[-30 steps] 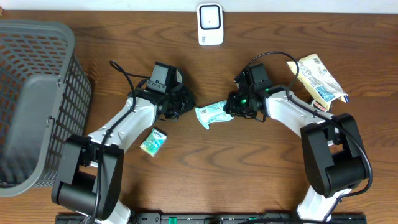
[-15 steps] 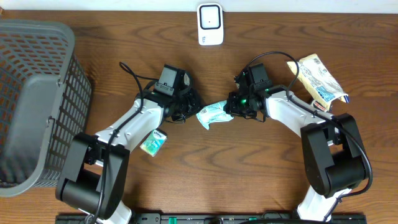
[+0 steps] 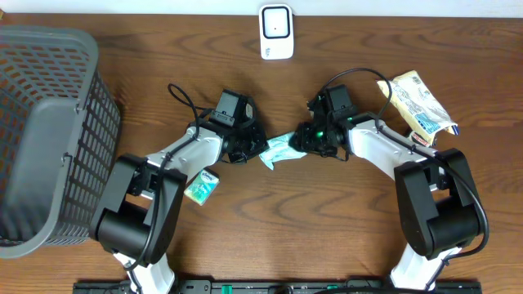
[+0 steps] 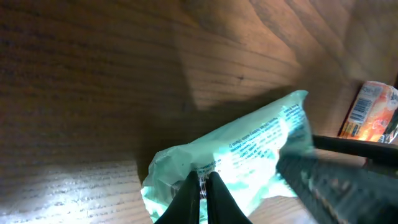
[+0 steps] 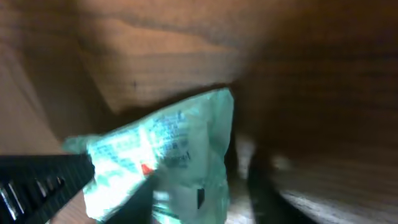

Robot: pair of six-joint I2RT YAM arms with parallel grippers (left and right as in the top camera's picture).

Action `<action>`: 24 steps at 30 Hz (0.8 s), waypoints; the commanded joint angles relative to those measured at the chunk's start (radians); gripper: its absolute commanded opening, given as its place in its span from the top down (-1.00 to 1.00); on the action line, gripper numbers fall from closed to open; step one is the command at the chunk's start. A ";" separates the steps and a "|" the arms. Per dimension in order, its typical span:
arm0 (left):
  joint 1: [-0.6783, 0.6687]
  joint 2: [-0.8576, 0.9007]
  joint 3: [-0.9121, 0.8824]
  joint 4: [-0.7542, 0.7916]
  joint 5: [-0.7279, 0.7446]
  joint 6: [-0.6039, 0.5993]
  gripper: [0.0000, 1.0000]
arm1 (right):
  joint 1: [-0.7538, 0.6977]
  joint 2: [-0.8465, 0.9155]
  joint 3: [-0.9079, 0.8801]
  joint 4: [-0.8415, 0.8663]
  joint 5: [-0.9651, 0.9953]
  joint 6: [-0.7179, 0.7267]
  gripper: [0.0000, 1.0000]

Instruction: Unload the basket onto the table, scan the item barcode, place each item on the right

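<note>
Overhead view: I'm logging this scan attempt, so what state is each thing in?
green packet: crumpled, between both grippers.
left gripper: shut, tips at the packet's edge.
right gripper: jaws look parted around the packet, though blurred.
barcode scanner: far side, apart from both arms.
small teal pack: lying flat by the left arm.
yellow-white bag: lying beside the right arm.
basket: upright, open top.

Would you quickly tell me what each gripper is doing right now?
Left gripper: closed, tips at the green packet's edge.
Right gripper: open around the packet.
</note>
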 commanded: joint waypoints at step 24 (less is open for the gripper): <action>-0.008 0.058 -0.010 -0.030 -0.014 -0.001 0.85 | -0.122 0.201 -0.017 0.127 -0.535 -0.176 0.42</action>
